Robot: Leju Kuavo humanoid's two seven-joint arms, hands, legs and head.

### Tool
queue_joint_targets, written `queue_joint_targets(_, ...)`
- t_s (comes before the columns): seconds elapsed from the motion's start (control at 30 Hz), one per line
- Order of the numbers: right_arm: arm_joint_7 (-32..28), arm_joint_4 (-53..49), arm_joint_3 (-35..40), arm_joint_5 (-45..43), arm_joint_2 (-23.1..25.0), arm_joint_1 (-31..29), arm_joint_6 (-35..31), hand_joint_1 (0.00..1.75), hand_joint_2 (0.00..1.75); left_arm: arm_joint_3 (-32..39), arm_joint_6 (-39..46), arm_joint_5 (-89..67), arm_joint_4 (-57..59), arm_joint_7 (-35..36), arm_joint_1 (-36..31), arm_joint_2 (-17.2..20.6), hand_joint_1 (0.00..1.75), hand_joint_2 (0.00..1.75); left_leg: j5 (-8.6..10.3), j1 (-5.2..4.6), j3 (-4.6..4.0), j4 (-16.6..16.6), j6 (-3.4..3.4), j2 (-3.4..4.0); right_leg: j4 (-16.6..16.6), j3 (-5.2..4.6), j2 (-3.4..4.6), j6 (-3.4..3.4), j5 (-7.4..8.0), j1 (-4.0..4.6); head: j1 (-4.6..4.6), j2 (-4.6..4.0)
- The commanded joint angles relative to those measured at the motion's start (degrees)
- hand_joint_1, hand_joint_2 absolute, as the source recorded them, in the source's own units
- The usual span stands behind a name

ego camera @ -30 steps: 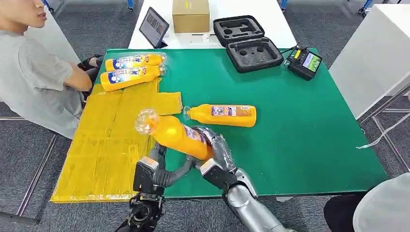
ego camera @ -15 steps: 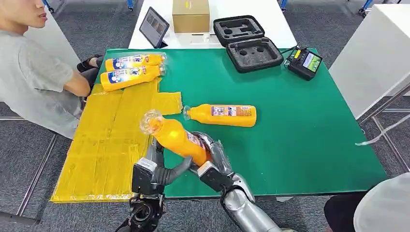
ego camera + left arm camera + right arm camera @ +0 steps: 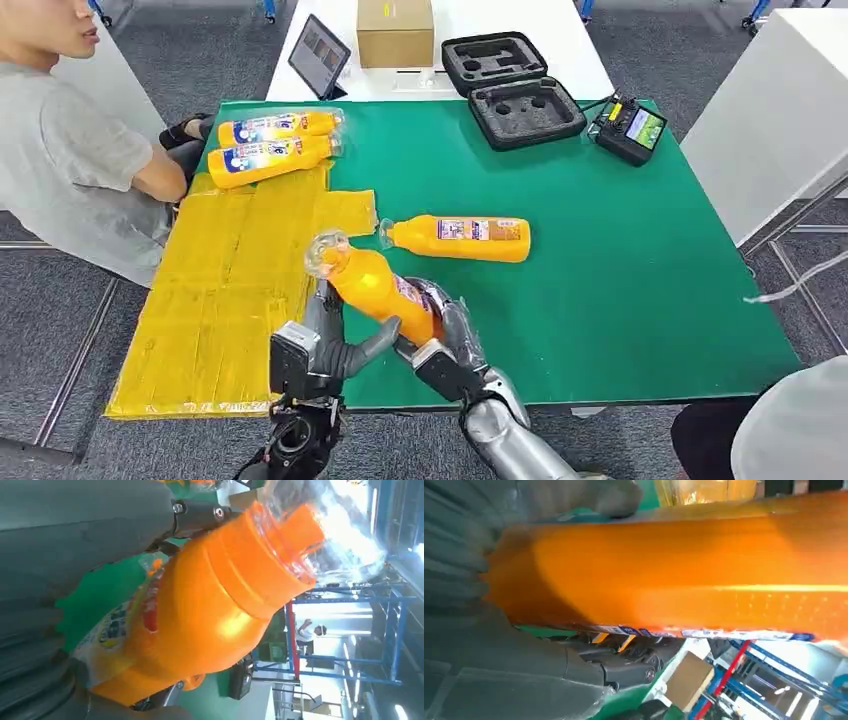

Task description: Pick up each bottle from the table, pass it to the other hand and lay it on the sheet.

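A robot's own view looks down on a green table point(image 3: 620, 270) with a yellow sheet point(image 3: 225, 300) spread over its left side. Near the table's front edge, both robot hands are at one orange bottle point(image 3: 375, 290). The bottle is lifted off the table and tilted, its clear cap pointing up and away toward the sheet's right edge. The right hand point(image 3: 445, 335) wraps its fingers around the bottle's lower body. The left hand point(image 3: 335, 335) is at the same bottle, on the other side; whether its thumb and fingers press the bottle, and how firm any grip is, cannot be told.

A second bottle point(image 3: 460, 238) lies on its side on the green surface just beyond the hands. Two more bottles point(image 3: 270, 145) lie side by side at the sheet's far end. A seated person point(image 3: 70, 160) is at the table's left. At the far edge sit an open black case point(image 3: 510, 90) and a controller point(image 3: 628, 128).
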Motion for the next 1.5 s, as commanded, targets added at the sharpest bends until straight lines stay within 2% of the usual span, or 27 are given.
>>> queue_joint_targets(0.03, 0.0, 0.1, 5.2, 3.1, 0.2, -0.3, -2.3, 1.75, 1.75, -2.7, -1.1, 4.0, 8.2, 2.2, -5.2, 0.9, 0.00, 1.75, -0.06, 0.02, 0.29, -0.1, -0.11, -0.10, 0.0, 0.26, 0.03, -0.09, -0.09, 0.00, -0.02, 0.00)
queue_joint_targets(0.1, 0.0, 0.7, 6.0, 3.9, 0.6, -0.5, -2.6, 1.75, 1.75, -3.0, -1.7, 4.6, 8.1, 2.5, -5.7, 0.5, 0.00, 1.75, -0.03, 0.03, 0.11, 0.0, -0.05, -0.05, 0.0, 0.11, 0.03, -0.04, -0.03, 0.02, -0.02, 0.00)
queue_joint_targets(0.17, 0.0, 0.8, 5.4, 1.0, 1.1, -0.4, 0.8, 1.75, 1.75, -3.6, -2.0, 4.4, 7.9, 2.1, -5.9, 0.4, 0.00, 1.75, -0.04, 0.03, 0.15, 0.0, -0.06, -0.05, 0.0, 0.14, 0.03, -0.05, -0.05, 0.01, 0.00, 0.00)
queue_joint_targets(0.2, 0.0, 2.2, 5.4, 2.5, 1.2, -0.9, -1.8, 1.75, 1.75, -4.0, -2.5, 4.6, 8.2, 2.4, -6.0, 0.3, 0.00, 1.75, -0.09, 0.05, 0.25, 0.0, -0.09, -0.10, 0.0, 0.26, 0.02, -0.07, -0.11, 0.02, 0.00, 0.00)
queue_joint_targets(0.63, 0.0, -0.7, 7.3, 1.6, 0.5, -0.6, -2.1, 1.75, 1.75, -5.3, -3.7, 5.5, 12.3, 4.5, -7.3, -1.0, 0.00, 1.75, -0.04, 0.02, 0.17, 0.0, -0.08, -0.10, 0.0, 0.17, 0.01, -0.07, -0.06, 0.00, -0.02, 0.00)
queue_joint_targets(0.9, 0.0, 1.1, 7.4, 0.7, 0.9, -1.0, -1.1, 1.75, 1.75, -4.8, -4.5, 7.1, 12.4, 3.7, -8.2, -1.7, 0.02, 1.75, -0.06, 0.03, 0.15, 0.0, -0.07, -0.11, 0.0, 0.17, 0.00, -0.05, -0.08, 0.01, -0.02, 0.00)
queue_joint_targets(0.93, 0.0, 1.0, 7.5, 0.5, 0.9, -1.1, -0.8, 1.75, 1.75, -4.8, -4.7, 7.3, 12.3, 3.7, -8.2, -1.8, 1.54, 1.75, -0.09, 0.03, 0.27, 0.0, -0.10, -0.15, 0.0, 0.28, 0.00, -0.08, -0.12, 0.00, 0.00, 0.00)
queue_joint_targets(0.97, 0.0, 0.7, 7.7, 0.0, 0.8, -1.1, -0.2, 1.75, 1.75, -5.0, -4.9, 7.5, 12.2, 3.7, -8.3, -1.8, 1.75, 1.75, -0.03, 0.03, 0.10, 0.0, -0.06, -0.09, 0.0, 0.12, 0.01, -0.05, -0.04, 0.01, 0.00, 0.00)
queue_joint_targets(1.4, 0.0, 1.1, 8.0, -0.3, 0.9, -1.6, 0.0, 1.73, 1.75, -5.1, -4.9, 7.6, 12.1, 3.0, -8.5, -1.9, 1.75, 1.75, -0.07, 0.03, 0.17, 0.0, -0.07, -0.09, 0.0, 0.18, 0.03, -0.06, -0.08, 0.00, -0.02, 0.00)
queue_joint_targets(1.47, 0.0, 2.2, 7.9, -0.8, 1.2, -2.0, 0.7, 1.47, 1.75, -5.0, -4.6, 7.5, 11.6, 1.9, -8.4, -1.8, 1.75, 1.75, -0.03, 0.03, 0.10, 0.0, -0.06, -0.07, 0.0, 0.10, 0.02, -0.04, -0.04, 0.01, -0.02, 0.00)
queue_joint_targets(1.5, 0.0, 2.5, 7.8, -1.5, 1.4, -2.0, 1.6, 0.58, 1.75, -4.8, -4.4, 7.6, 11.4, 1.3, -8.4, -1.8, 1.75, 1.75, -0.08, 0.04, 0.18, 0.0, -0.08, -0.09, 0.1, 0.19, 0.04, -0.06, -0.09, 0.01, 0.00, 0.00)
